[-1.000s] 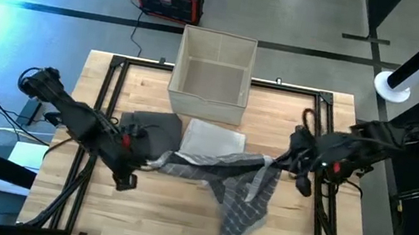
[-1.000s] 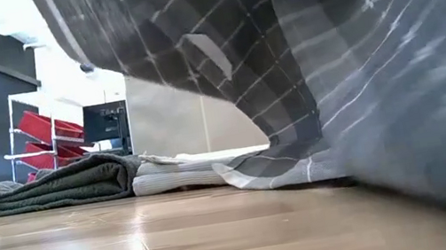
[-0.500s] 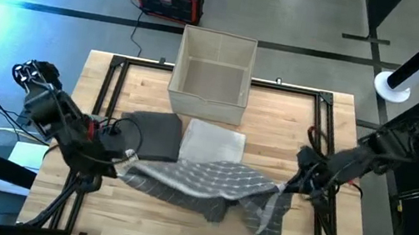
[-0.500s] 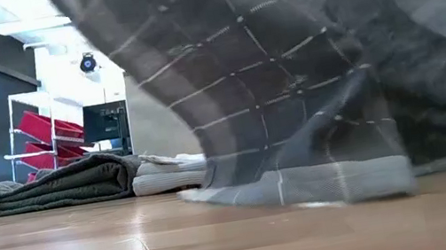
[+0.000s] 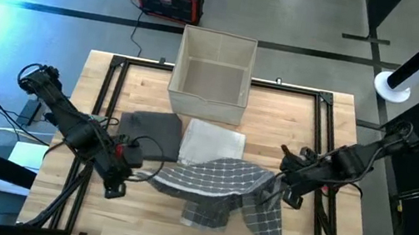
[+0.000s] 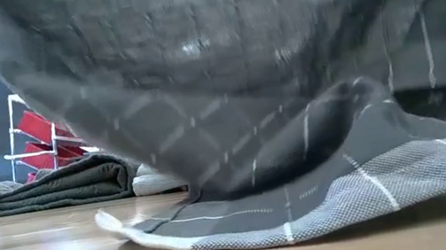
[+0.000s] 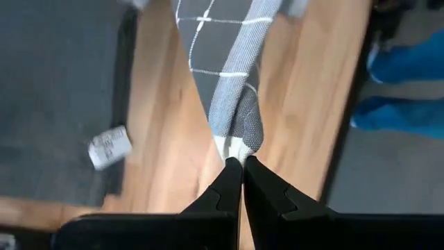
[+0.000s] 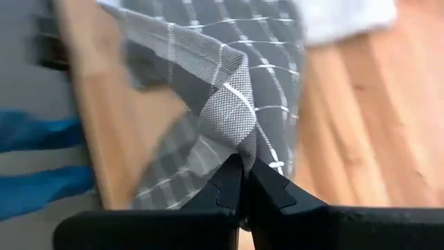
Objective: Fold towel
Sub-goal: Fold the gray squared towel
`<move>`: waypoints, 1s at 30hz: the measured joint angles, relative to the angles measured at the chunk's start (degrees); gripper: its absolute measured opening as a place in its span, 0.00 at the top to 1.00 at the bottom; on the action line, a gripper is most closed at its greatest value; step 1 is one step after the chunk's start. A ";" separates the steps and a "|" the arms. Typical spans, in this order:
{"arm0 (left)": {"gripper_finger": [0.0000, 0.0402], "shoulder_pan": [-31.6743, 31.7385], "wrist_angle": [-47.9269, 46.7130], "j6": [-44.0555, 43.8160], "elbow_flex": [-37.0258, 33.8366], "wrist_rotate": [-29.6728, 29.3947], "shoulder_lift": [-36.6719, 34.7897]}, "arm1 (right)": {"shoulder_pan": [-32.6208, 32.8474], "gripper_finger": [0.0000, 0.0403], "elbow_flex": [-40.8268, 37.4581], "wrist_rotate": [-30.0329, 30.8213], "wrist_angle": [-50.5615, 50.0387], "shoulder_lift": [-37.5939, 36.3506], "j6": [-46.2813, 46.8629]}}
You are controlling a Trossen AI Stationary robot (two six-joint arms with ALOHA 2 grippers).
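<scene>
A grey checked towel (image 5: 221,180) spans between both grippers above the table's middle. Its lower part (image 5: 203,212) lies rumpled on the wood; in the low view its hem (image 6: 293,226) rests on the table. My left gripper (image 5: 138,175) is shut on the towel's left end, seen close in the left wrist view (image 7: 242,164). My right gripper (image 5: 280,188) is shut on the right end, seen close in the right wrist view (image 8: 244,167). My left gripper pinches a bunched corner of the towel (image 7: 239,144) between its two fingers; the cloth runs away from the fingertips, lifted off the wood there. My right gripper pinches a folded corner of the towel (image 8: 239,142) between its fingers; the cloth fans out beyond them and sags down onto the table.
A folded dark grey towel (image 5: 148,131) and a folded light grey towel (image 5: 212,142) lie side by side just beyond the checked one. An open beige bin (image 5: 212,74) stands at the far edge. Black frame rails (image 5: 100,117) run along the table's sides.
Both grippers moved apart, drawing the towel out wide, then came back inward and toward the near edge. The towel's hanging part, once a narrow strip toward the near right, has dropped and spread; more of its lower edge now lies on the table.
</scene>
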 joint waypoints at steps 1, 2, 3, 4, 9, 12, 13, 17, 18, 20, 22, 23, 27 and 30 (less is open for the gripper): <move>1.00 1.01 2.76 2.15 -0.26 -0.52 0.50 | 0.37 1.00 -0.32 -0.08 -0.55 -0.35 1.38; 1.00 2.12 5.75 4.62 -0.40 -0.69 1.17 | 0.74 1.00 -0.63 -0.15 -1.10 -0.69 2.75; 1.00 3.23 8.74 7.10 -0.54 -0.85 1.85 | 1.11 1.00 -0.95 -0.23 -1.64 -1.04 4.13; 1.00 4.34 11.73 9.57 -0.68 -1.02 2.52 | 1.47 1.00 -1.26 -0.31 -2.19 -1.39 5.51; 1.00 9.88 26.67 21.95 -1.39 -1.87 5.88 | 4.62 1.00 -1.63 0.43 -5.15 -2.16 11.82; 1.00 13.21 35.63 29.37 -1.81 -2.37 7.90 | 5.78 0.99 -1.65 0.20 -6.83 -1.90 13.69; 1.00 14.31 38.62 31.85 -1.95 -2.54 8.57 | 5.93 0.99 -1.65 -0.03 -7.09 -1.92 13.72; 0.99 18.74 46.32 35.64 -2.15 -5.27 13.31 | 5.94 0.99 -1.65 -1.63 -8.27 -1.92 13.88; 0.98 19.59 47.08 35.78 -2.15 -5.15 14.59 | 5.94 0.99 -1.63 -1.73 -8.40 -1.92 13.88; 0.95 21.33 47.26 36.33 -2.15 -2.35 16.81 | 5.94 0.99 -1.65 -1.75 -8.75 -1.92 14.10; 0.90 22.82 46.58 35.19 -2.15 1.47 18.92 | 5.69 0.99 -1.51 -1.43 -9.00 -1.93 13.54; 0.87 23.36 46.06 34.12 -2.15 2.91 19.93 | 5.45 0.99 -1.40 -1.11 -9.09 -1.94 12.98; 0.73 24.48 41.70 32.21 -2.17 6.60 22.67 | 4.47 0.99 -0.95 0.14 -9.41 -1.98 10.71; 0.64 24.03 35.61 29.89 -2.17 6.21 23.19 | 3.74 0.99 -0.61 1.08 -9.66 -2.00 9.01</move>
